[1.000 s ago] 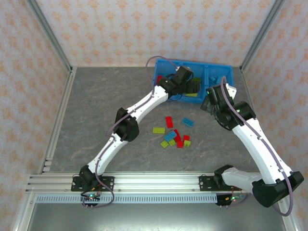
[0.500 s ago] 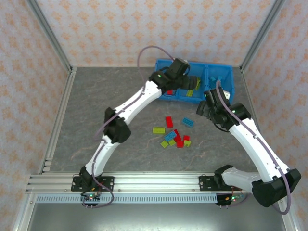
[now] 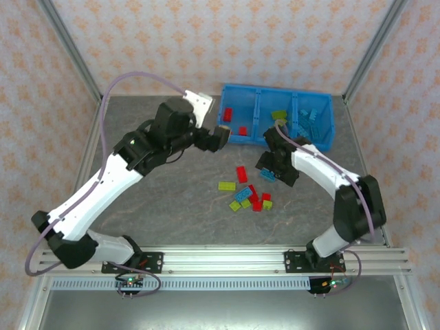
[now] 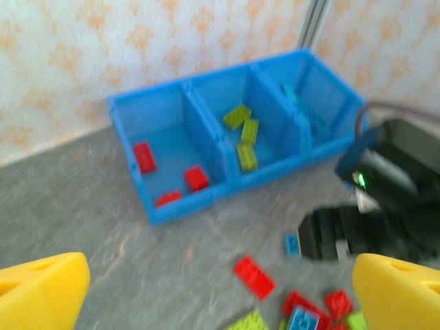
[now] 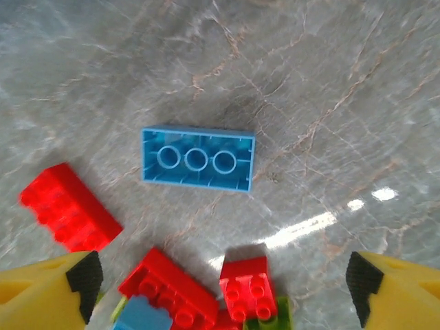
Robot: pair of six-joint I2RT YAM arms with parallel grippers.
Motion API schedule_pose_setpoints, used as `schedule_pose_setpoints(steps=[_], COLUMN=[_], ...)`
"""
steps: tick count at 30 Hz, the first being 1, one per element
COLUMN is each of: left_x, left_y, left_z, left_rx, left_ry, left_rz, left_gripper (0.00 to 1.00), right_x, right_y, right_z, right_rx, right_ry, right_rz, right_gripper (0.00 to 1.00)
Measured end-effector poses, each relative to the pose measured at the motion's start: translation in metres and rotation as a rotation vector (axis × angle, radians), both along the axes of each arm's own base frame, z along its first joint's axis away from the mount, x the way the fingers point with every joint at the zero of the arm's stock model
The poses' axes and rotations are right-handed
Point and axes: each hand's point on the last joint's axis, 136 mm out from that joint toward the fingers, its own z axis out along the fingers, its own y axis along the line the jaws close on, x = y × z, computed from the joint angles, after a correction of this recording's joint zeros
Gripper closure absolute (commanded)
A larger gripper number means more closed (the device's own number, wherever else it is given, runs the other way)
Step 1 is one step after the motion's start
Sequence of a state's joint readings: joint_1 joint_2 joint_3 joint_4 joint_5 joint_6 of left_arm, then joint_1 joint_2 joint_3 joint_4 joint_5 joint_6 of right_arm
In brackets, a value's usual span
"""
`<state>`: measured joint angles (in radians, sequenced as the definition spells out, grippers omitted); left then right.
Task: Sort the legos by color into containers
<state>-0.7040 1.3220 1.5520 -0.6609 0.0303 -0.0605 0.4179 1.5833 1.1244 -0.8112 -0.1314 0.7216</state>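
light: bright, even | top: sharp | left wrist: motion-blurred | right wrist: white glare on table (image 5: 302, 230)

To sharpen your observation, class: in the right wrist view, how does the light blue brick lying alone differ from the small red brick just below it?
The light blue brick is long and lies underside up, showing three round tubes; the small red brick is square and lies studs up. The light blue brick lies alone; the small red brick sits against a green brick. Both rest on the grey table.
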Motion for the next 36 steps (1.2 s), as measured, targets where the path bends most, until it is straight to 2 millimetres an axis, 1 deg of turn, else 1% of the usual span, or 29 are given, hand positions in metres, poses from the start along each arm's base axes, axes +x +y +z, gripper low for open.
schedule_pose_setpoints(steps=[2, 5, 8, 11, 15, 20, 22, 24, 26, 27, 30, 33, 35, 36], left_x=[-0.015, -0.038, -0.056, -0.066, -0.070, -0.077, -0.081, -0.084, -0.086, -0.086, -0.085, -0.082, -0.080, -0.079], left_y=[0.008, 0.021, 0.033, 0.041, 0.041, 0.032, 0.029, 0.025, 0.019, 0.016, 0.004, -0.006, -0.011, -0.013], left_z=[-0.017, -0.034, -0.039, -0.037, -0.038, -0.057, -0.064, -0.067, -0.069, -0.070, -0.075, -0.082, -0.085, -0.085], left_rx=[0.046, 0.090, 0.104, 0.111, 0.128, 0.164, 0.174, 0.176, 0.172, 0.169, 0.161, 0.161, 0.158, 0.156], left_ry=[0.008, -0.001, -0.028, -0.062, -0.075, -0.052, -0.045, -0.039, -0.038, -0.035, -0.027, -0.005, 0.008, 0.008], left_rz=[-0.040, -0.100, -0.131, -0.149, -0.178, -0.267, -0.301, -0.336, -0.373, -0.391, -0.442, -0.476, -0.491, -0.495], left_gripper=[0.00, 0.00, 0.00, 0.00, 0.00, 0.00, 0.00, 0.00, 0.00, 0.00, 0.00, 0.00, 0.00, 0.00], right_x=[0.004, 0.010, 0.021, 0.031, 0.031, 0.029, 0.031, 0.032, 0.034, 0.035, 0.044, 0.054, 0.062, 0.069], right_y=[0.001, 0.002, 0.004, 0.008, 0.006, 0.001, 0.001, 0.002, 0.001, 0.000, -0.008, -0.029, -0.050, -0.064], right_z=[-0.017, -0.035, -0.049, -0.062, -0.064, -0.063, -0.061, -0.056, -0.044, -0.036, -0.003, 0.027, 0.040, 0.046], right_rx=[-0.014, -0.036, -0.029, -0.011, -0.026, -0.040, -0.035, -0.029, -0.014, -0.005, 0.034, 0.072, 0.087, 0.093], right_ry=[0.034, 0.069, 0.082, 0.099, 0.117, 0.123, 0.113, 0.097, 0.063, 0.041, -0.051, -0.140, -0.181, -0.199], right_rz=[-0.011, -0.019, -0.032, -0.043, -0.052, -0.060, -0.060, -0.059, -0.063, -0.068, -0.106, -0.182, -0.250, -0.295], right_gripper=[0.02, 0.01, 0.04, 0.10, 0.22, 0.43, 0.46, 0.48, 0.50, 0.50, 0.51, 0.51, 0.51, 0.52])
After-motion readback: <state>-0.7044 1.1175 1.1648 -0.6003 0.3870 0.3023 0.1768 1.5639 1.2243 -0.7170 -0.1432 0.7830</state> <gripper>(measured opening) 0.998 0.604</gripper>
